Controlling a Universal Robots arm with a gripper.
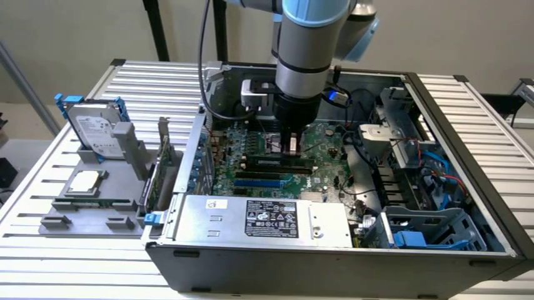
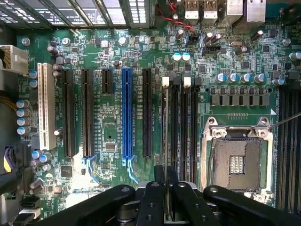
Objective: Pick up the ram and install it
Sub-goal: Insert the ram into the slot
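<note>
The arm reaches down into the open computer case (image 1: 467, 250), and its tool (image 1: 291, 147) hangs just above the motherboard (image 1: 267, 140), over the group of long memory slots (image 1: 276, 165) beside the empty processor socket (image 2: 237, 162). In the wrist view the tool's fingers (image 2: 153, 197) stand close together on a thin edge-on strip that runs straight out from between them and along one slot; this strip looks to be the ram (image 2: 165, 136), so the tool is judged to be closed on it. On that reading the pick-up is done and the work stands at the seating: the stick is lined up with a slot whose white latch (image 2: 165, 81) shows at the far end, but whether its edge already sits in the slot or hangs just above cannot be told. The pressing home and the closing of the latches appear to be left. In the wrist view the stick is seen only on edge and its chips stay hidden, but in the exterior view its face with the chips and most of its length show below the fingers. On the surface (image 1: 50, 247) to the exterior view's left, a grey holder (image 1: 87, 209) carries a hard drive (image 1: 92, 131) in a blue frame and an upright expansion card (image 1: 159, 169), well apart from the tool.
</note>
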